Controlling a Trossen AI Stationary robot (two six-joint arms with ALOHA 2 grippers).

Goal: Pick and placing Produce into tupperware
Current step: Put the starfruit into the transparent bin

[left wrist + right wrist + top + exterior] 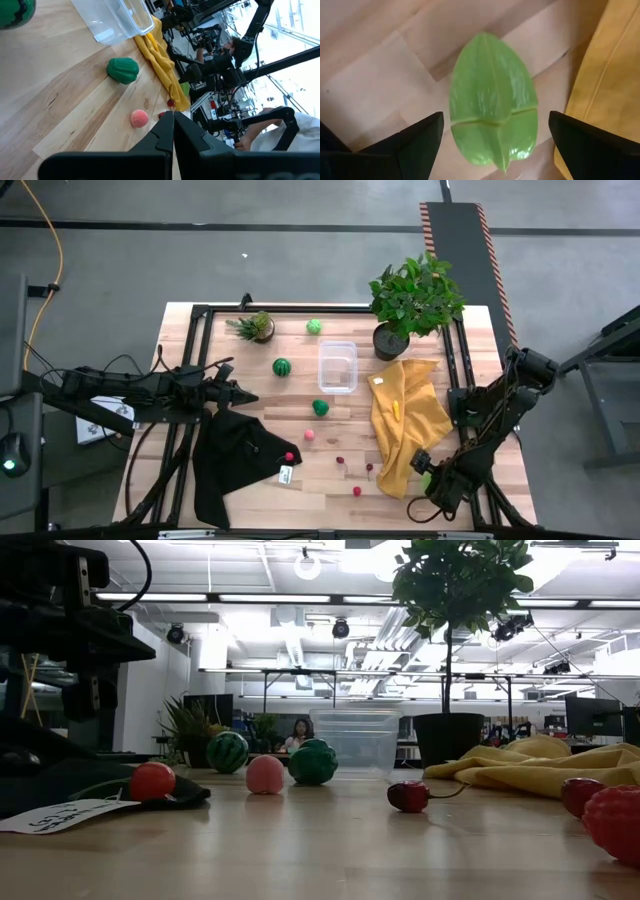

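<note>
I see the tupperware (337, 367) sitting just above the middle of the high view, clear and open-topped, with nothing I can make out inside it. The produce lies scattered around it: a light-green ball (314, 327) up and to its left, the striped melon (282, 367) directly to its left, and a dark-green ribbed piece (320, 408) just below it. Further down the frame I find a pink ball (309, 434), a red ball (290, 456) resting on the black cloth (230, 460), and tiny red pieces (356, 491) near the lower centre. A small yellow piece (396, 411) lies on the yellow cloth (408, 425), which spreads to the right of the container.

The leafy light-green piece (493, 100) lies on the bare wood at the lower right of the high view, just beside the yellow cloth's edge. My right gripper (492, 145) hangs right over it with its fingers spread wide, one on either side of the leaf, not closed on it.

My left gripper (173, 131) sits at the left of the high view, above the black cloth, fingers pressed together and holding nothing.

Two potted plants stand at the top of the table, a small one (255, 327) and a large one (412, 300).
</note>
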